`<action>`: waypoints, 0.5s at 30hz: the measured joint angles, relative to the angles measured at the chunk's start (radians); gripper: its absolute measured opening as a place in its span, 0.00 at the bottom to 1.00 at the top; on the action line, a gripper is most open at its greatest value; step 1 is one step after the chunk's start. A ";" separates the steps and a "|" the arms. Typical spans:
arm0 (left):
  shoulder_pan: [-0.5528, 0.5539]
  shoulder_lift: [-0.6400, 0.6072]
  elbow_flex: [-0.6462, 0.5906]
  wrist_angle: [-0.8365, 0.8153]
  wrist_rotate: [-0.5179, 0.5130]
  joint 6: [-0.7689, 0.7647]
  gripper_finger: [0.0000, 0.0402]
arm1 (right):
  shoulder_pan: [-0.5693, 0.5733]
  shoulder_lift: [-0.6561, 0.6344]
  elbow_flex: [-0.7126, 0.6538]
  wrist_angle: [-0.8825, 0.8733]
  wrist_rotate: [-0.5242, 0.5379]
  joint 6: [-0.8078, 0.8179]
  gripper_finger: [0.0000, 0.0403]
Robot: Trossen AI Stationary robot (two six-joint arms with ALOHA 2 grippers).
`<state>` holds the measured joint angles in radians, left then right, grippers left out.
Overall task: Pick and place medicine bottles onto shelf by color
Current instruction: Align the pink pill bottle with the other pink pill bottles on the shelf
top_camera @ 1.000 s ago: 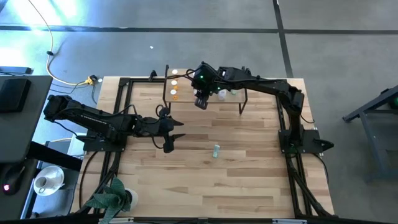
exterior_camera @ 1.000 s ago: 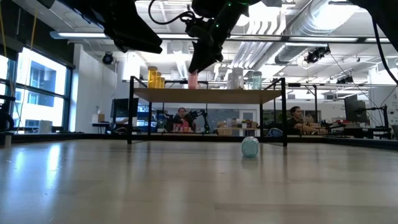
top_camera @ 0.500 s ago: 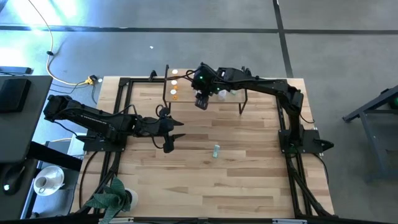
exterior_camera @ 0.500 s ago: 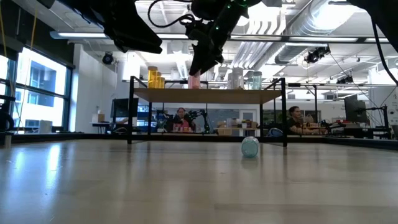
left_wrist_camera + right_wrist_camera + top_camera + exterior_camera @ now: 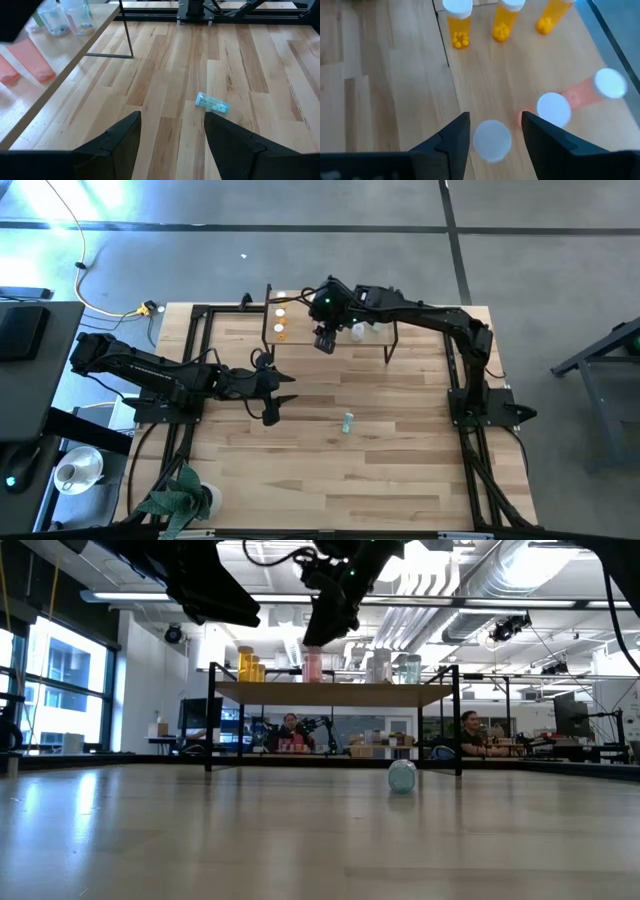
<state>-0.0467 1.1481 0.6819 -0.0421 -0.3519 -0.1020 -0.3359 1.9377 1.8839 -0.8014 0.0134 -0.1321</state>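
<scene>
Shelf [image 5: 330,330] stands at the upper middle of the high view, near the table's [image 5: 400,470] far edge, with the right gripper [image 5: 322,338] hanging over its left half. In the low view this gripper [image 5: 322,632] sits above a pink bottle [image 5: 313,667] upright on the shelf board [image 5: 330,686], fingers clear of the cap. The right wrist view looks down at a slant: both fingers [image 5: 447,142] are spread apart with nothing between them but a white cap [image 5: 491,140] below, not touched. Two more pink bottles [image 5: 555,109] stand just beside it toward the right of that frame, and three orange bottles [image 5: 457,20] line the top of the frame along the shelf edge. In the low view the orange ones [image 5: 246,665] stand at the shelf's left end, and pale and teal bottles [image 5: 392,668] toward the right.

One teal bottle [image 5: 347,422] lies on its side on the table, centre of the high view, well apart from the shelf. The low view shows it [image 5: 401,776] end-on, right of centre. The left gripper [image 5: 274,402] waits left of centre in the high view, near this bottle but not touching. In the left wrist view its fingers [image 5: 122,140] stand open and empty, with the lying bottle [image 5: 212,103] ahead, slightly right of centre.
</scene>
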 joint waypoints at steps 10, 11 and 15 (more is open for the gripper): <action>0.000 0.000 0.000 -0.011 0.000 -0.003 0.51 | 0.012 -0.050 0.092 -0.164 0.002 0.030 0.42; 0.000 0.000 0.000 -0.013 0.000 -0.003 0.51 | 0.015 -0.049 0.101 -0.188 0.002 0.039 0.42; 0.000 0.000 0.000 -0.015 0.000 -0.010 0.51 | 0.026 -0.049 0.092 -0.233 0.002 0.045 0.42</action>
<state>-0.0467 1.1481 0.6819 -0.0570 -0.3519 -0.1118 -0.3094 1.8885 1.9759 -1.0347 0.0156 -0.0871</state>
